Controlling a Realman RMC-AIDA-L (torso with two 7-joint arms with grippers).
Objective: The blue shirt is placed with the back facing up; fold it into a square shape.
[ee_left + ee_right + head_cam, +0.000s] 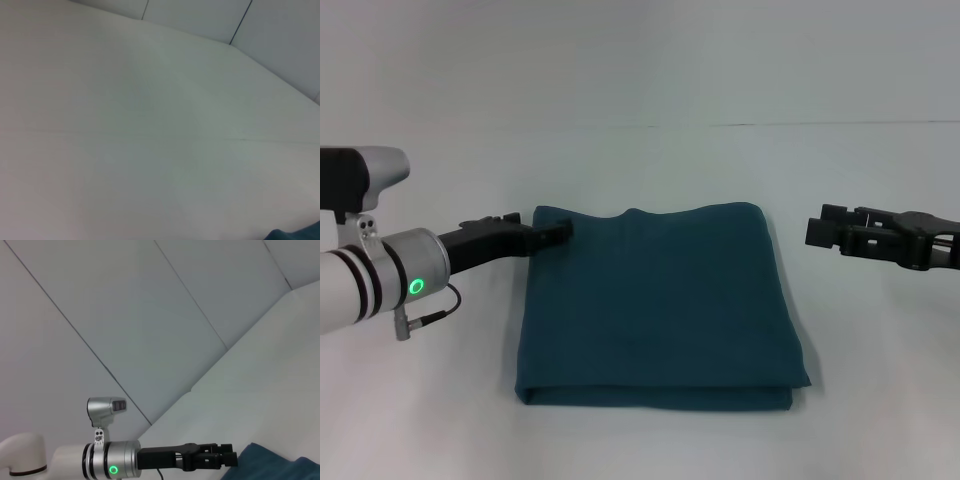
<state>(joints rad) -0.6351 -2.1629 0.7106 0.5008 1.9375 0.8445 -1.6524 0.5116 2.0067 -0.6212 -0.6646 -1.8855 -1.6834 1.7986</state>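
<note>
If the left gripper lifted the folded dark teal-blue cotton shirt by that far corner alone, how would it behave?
Probably floppy: the dark teal-blue cotton shirt lies in soft stacked layers, visible along its near edge, so a lift by the left gripper would likely let them sag and unfold. It looks light, and pushed across the white table it would probably bunch rather than slide whole.
</note>
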